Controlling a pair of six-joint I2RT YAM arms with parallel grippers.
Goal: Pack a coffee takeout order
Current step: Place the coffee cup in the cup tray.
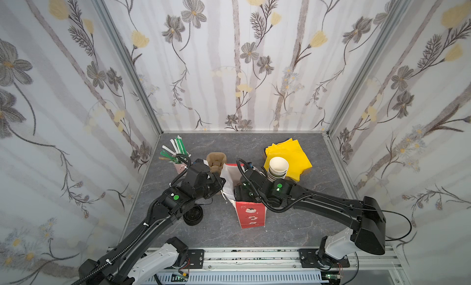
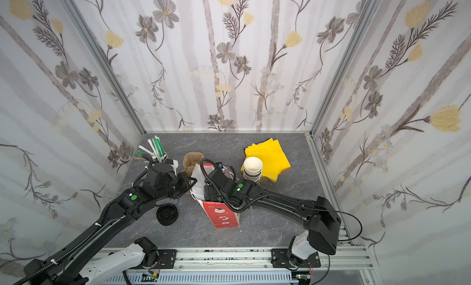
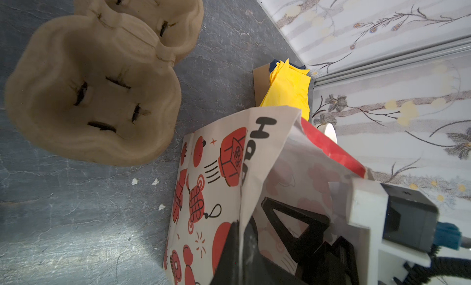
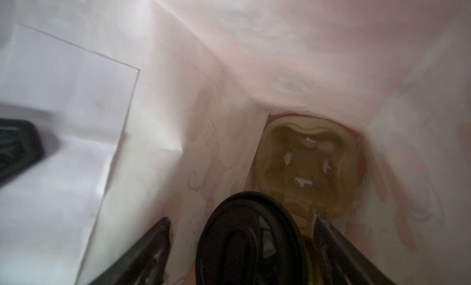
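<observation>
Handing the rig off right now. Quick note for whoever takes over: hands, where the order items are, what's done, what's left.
Left hand: shut on the rim of the red bag, holding its mouth open.
Right hand: inside the bag, open, a finger on either side of the black-lidded cup.
Done: carrier is on the bag's bottom. The cup appears to be seated in one well and the other well is empty.
Outside the bag: yellow napkins and green straws.
Left: lift the right hand out, add a napkin and a straw, then release the rim.
</observation>
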